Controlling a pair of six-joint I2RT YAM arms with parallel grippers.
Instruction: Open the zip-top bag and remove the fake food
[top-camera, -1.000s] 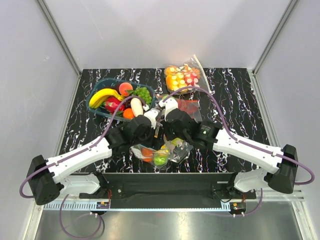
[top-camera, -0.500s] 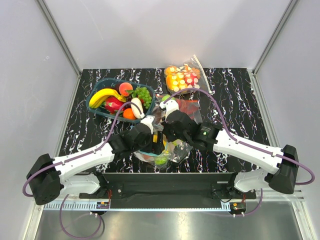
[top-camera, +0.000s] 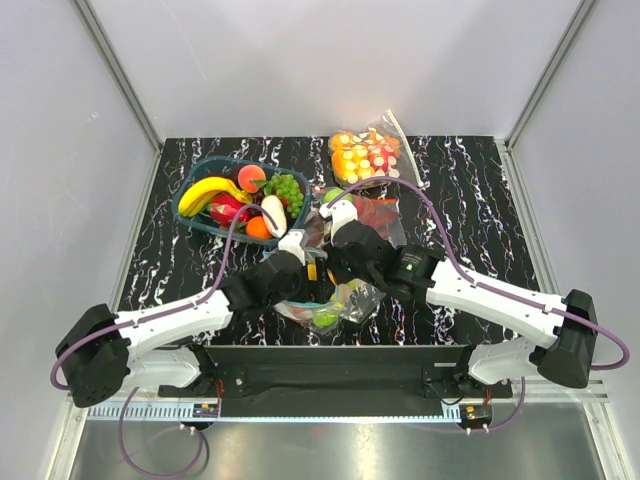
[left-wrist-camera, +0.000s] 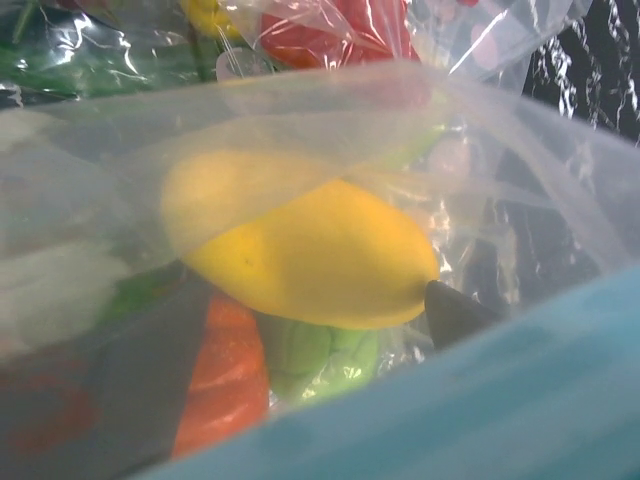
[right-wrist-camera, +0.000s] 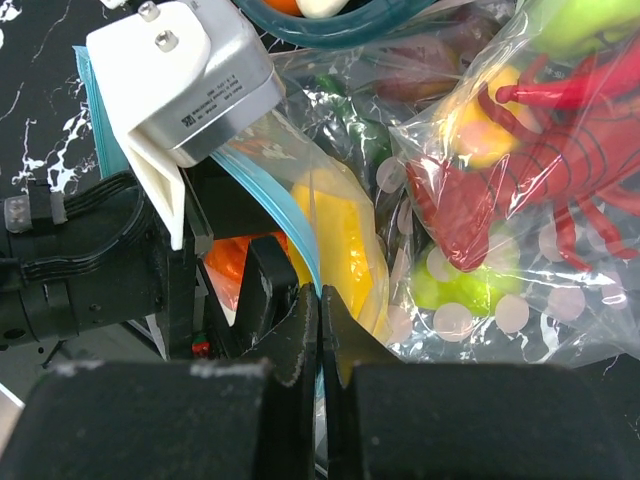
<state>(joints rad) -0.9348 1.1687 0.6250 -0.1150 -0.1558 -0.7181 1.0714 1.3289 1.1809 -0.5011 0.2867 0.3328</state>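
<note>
The black, white-veined marble table (top-camera: 470, 180) carries everything. Beyond both tools sits an oval teal basket (top-camera: 184, 214) of plastic fruit, a likely landing place for whatever comes out. Just past the right tool's tip lies a larger clear bag (right-wrist-camera: 520, 170) of red plastic pieces. It presses against the work and looks easy to snag.

The small, clear, crinkly zip-top bag (top-camera: 345, 300) with the teal-blue zipper strip lies between the two tools, close to the table's near edge. The right tool (right-wrist-camera: 320, 300) is closed and pinches that strip, evidently to anchor one lip and hold the mouth apart.

The left tool (left-wrist-camera: 295, 345) has its fingers spread wide and is pushed into the mouth from the opposite side. One dark fingertip (left-wrist-camera: 450, 310) shows beside the fruit. The fake food sits between its fingers, all of it inside the bag: a glossy yellow piece (left-wrist-camera: 310, 250), with an orange piece (left-wrist-camera: 225, 375) and a green piece (left-wrist-camera: 320, 365) below it. The left tool grips nothing, so removal seems about to begin.
</note>
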